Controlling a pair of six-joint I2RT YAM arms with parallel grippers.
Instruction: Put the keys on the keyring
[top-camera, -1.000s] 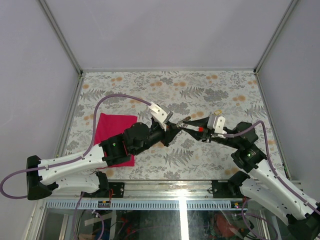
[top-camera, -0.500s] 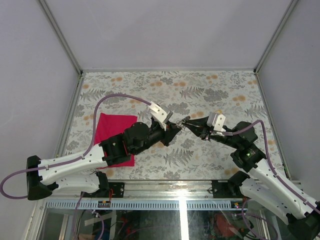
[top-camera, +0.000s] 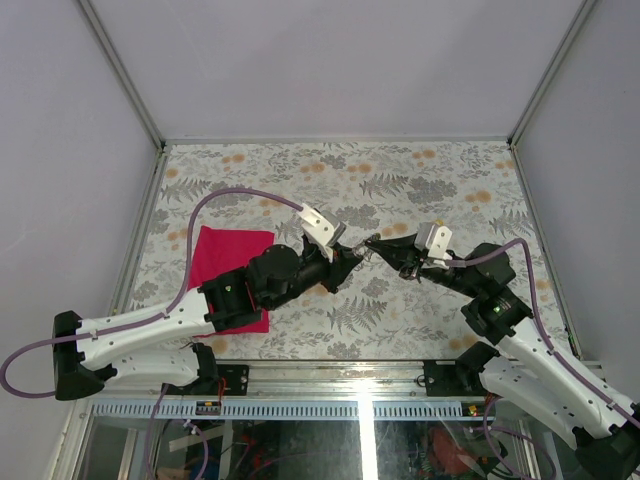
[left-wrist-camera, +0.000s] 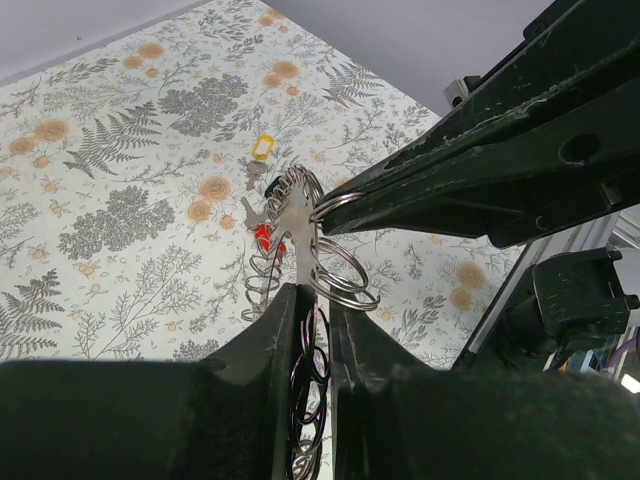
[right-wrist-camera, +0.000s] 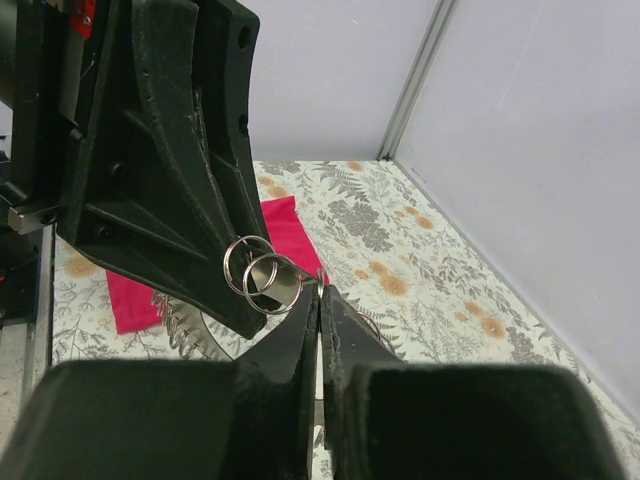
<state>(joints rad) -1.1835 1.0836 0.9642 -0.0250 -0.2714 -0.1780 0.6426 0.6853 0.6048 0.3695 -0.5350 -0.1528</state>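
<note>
desk: one, floral-patterned (top-camera: 400, 175), carrying everything; grey walls on its left, far and right sides.
arms: two. The left arm (top-camera: 150, 325) reaches from the near left corner and the right arm (top-camera: 530, 360) from the near right corner. They meet at mid-desk, slightly right of centre.
cloth: one magenta cloth (top-camera: 228, 262), flat on the left half of the desk, partly under the left arm.
left hand: one (left-wrist-camera: 312, 300). Its two fingers are clamped on the keyring, which stands up out of the narrow slit between them.
right hand: one (right-wrist-camera: 318, 295). Its two fingers are pressed together with no gap. The tip sits right at the rings, touching one of them in the left wrist view. I cannot tell whether a ring is actually pinched.
keyring: one bundle of silvery wire rings (left-wrist-camera: 335, 272), held off the desk between the two hands. Two rings show side by side in the right wrist view, and the left wrist view shows more, overlapping too much to count.
coiled strand: one silvery coil (left-wrist-camera: 258, 285) just left of the rings. I cannot tell whether it is joined to them.
keys: tiny, lying on the desk (left-wrist-camera: 265, 237) beneath the held rings and not on the keyring. One red head, one yellow head and at least one dark or plain one can be made out. The full count is unclear.
</note>
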